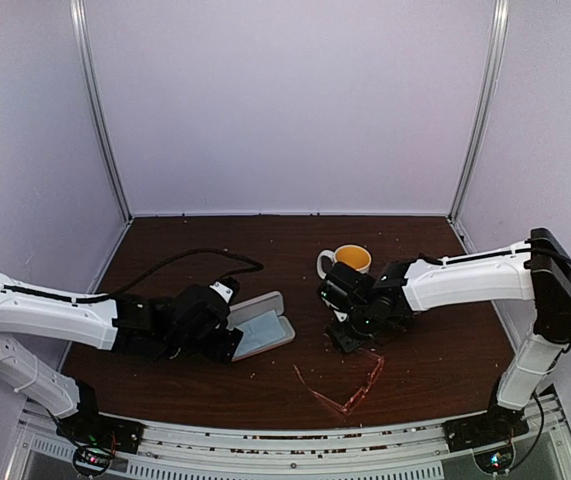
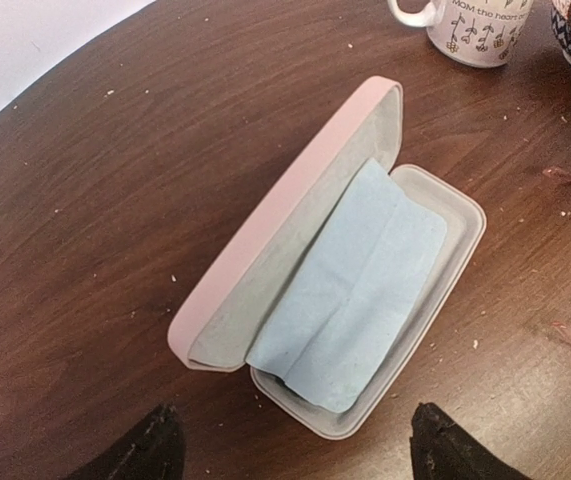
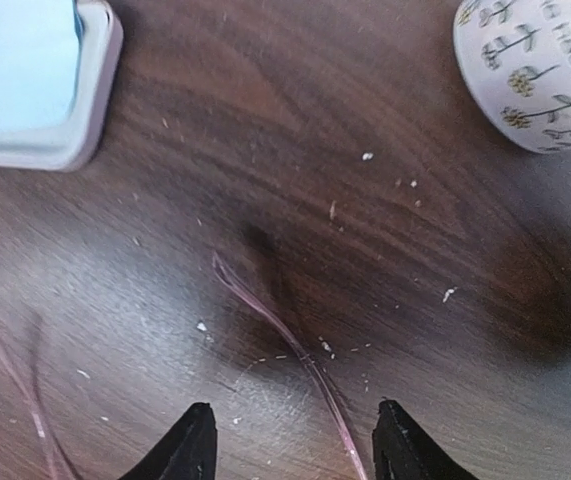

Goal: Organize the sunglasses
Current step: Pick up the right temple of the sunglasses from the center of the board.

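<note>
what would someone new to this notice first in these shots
The open pink case sits in the middle of the dark table, a light blue cloth lying in it, right in front of the open left hand. Next come the thin reddish sunglasses, unfolded near the front edge, with the open right hand over one temple. A white mug of yellow-orange drink stands behind them.

On the table (image 1: 435,345), the open case (image 2: 283,205) lies left of centre with the cloth (image 2: 355,300) in its tray. The mug (image 1: 350,259) stands farther back, to the right of the case. The sunglasses (image 1: 345,405) lie nearer, right of the case, apart from both.
</note>
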Controlling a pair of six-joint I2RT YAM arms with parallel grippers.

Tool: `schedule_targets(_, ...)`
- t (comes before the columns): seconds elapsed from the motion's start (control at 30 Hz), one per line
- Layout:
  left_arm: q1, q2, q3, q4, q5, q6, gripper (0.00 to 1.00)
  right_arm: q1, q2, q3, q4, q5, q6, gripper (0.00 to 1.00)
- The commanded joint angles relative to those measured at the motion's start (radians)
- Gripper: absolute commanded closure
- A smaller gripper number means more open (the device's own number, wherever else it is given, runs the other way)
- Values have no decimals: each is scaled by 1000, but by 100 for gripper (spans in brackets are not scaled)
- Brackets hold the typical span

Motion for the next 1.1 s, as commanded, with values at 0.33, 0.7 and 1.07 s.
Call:
schedule_targets(0.33,-5,9,1,33,1,-16,20,-59,43,1,-99,-71,-123,57)
schedule_targets(0.7,-5,15,3,33,-6,-16,20,-64,21,-68,-112,-60,-118,65)
schedule_targets(1.07,-5,26,9,34,-2,-15,20,-66,0,-75,-110,-38,-120,84)
